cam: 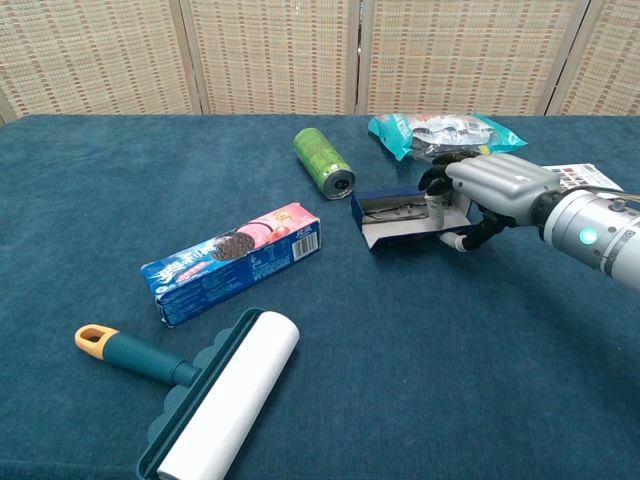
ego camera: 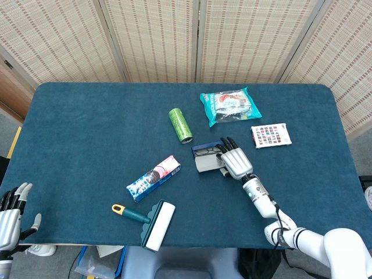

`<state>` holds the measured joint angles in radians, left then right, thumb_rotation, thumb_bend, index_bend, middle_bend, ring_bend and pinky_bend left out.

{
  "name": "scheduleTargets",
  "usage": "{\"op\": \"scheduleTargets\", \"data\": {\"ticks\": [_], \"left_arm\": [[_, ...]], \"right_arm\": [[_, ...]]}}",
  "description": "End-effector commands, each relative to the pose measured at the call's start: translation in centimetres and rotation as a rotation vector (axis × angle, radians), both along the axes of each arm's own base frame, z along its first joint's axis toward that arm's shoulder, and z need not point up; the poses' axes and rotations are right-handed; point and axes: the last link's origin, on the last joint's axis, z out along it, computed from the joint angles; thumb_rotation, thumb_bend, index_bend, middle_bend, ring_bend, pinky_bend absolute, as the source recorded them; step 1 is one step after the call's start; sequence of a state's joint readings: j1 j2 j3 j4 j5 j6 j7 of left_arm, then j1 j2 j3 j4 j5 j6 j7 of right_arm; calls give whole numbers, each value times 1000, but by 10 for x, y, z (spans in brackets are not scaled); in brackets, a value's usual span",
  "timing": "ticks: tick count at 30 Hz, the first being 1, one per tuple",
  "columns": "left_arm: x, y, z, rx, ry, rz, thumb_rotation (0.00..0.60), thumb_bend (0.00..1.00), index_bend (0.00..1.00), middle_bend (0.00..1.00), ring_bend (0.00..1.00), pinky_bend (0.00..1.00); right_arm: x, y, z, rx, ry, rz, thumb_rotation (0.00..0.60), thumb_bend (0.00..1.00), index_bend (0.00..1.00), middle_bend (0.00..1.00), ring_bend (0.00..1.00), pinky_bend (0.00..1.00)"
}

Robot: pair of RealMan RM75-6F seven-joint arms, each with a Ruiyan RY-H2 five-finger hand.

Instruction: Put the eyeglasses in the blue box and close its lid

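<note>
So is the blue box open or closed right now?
Open. The blue box shows its inside with the eyeglasses lying in it, its pale lid flap folded out flat, and the right hand at its end.

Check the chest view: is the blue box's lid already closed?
No, the blue box lies open with the eyeglasses visible inside, its lid flap folded out flat on the table toward the camera.

Blue-clothed table: blue box, can, lint roller.
</note>
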<state>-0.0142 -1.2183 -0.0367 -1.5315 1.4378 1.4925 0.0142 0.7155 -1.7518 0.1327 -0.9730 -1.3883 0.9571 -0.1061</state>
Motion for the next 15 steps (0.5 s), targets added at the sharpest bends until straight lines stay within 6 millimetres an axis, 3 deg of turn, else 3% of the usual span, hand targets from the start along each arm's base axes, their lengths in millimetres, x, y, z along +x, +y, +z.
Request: {"op": "scheduleTargets", "data": {"ticks": [1,7,15], "left_arm": [[0,0,0,0,-1,-1,600,401,0,0,0,0],[2,1,0,1,-3,-9,600,401,0,0,0,0],[5,2,0,-3,-5,-25,600,401,0,0,0,0]], "right_arm": [[-1,1,1,1,3,2,600,378,551,212,0,0],[-7,9,7,-3,4,11,600,407,595,245,0,0],[-25,47,30,4,12,20,600,409,608,258,0,0]]}}
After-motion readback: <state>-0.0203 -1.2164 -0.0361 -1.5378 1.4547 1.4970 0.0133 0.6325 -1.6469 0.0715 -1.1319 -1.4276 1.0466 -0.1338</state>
